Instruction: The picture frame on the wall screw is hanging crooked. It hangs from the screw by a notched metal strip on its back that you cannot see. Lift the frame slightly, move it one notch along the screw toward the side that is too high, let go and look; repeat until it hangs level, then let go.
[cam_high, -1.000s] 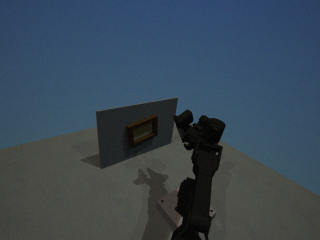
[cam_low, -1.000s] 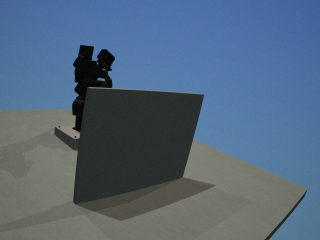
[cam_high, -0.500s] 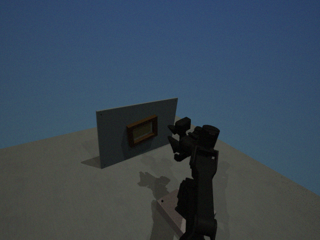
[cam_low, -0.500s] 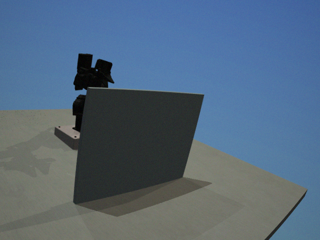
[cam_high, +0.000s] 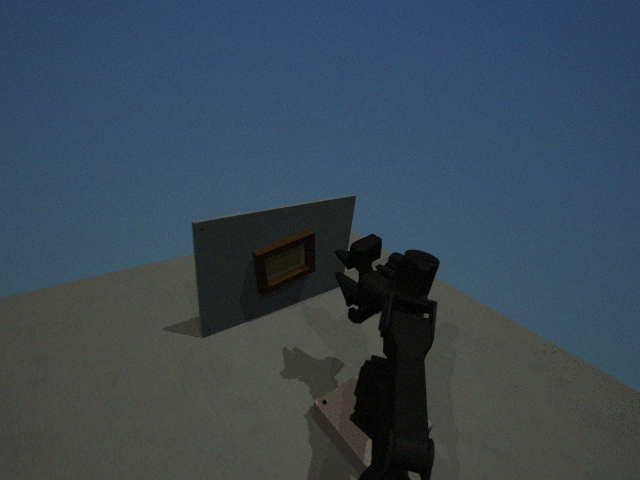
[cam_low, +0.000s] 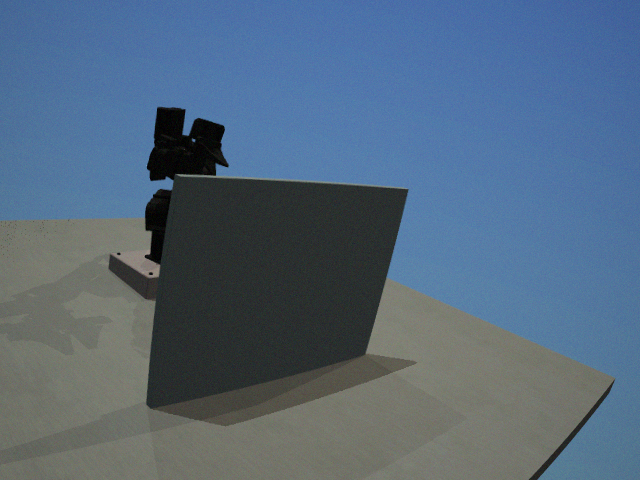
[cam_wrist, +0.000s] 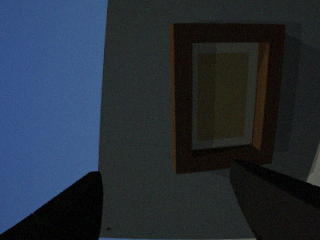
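Gripper (cam_high: 337, 264) (cam_wrist: 167, 176) approx. half open, nothing held, prob. kept wide to straddle a frame edge. Picture frame (cam_high: 262, 272) (cam_wrist: 183, 105) hangs on wall panel (cam_high: 222, 279) (cam_low: 279, 279) (cam_wrist: 137, 120) ahead of fingers, apart from them, prob. pre-grasp.

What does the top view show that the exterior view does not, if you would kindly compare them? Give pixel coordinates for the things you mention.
Only the top view: the brown rectangular picture frame (cam_high: 260, 273) (cam_wrist: 182, 100) on the wall panel's front.
Only the exterior view: the panel's plain grey back.
Both: the upright grey flat wall panel (cam_high: 227, 279) (cam_low: 273, 279) (cam_wrist: 137, 125), the black jointed arm (cam_high: 410, 361) (cam_low: 156, 211) and its pinkish block-shaped base (cam_high: 336, 408) (cam_low: 129, 266).
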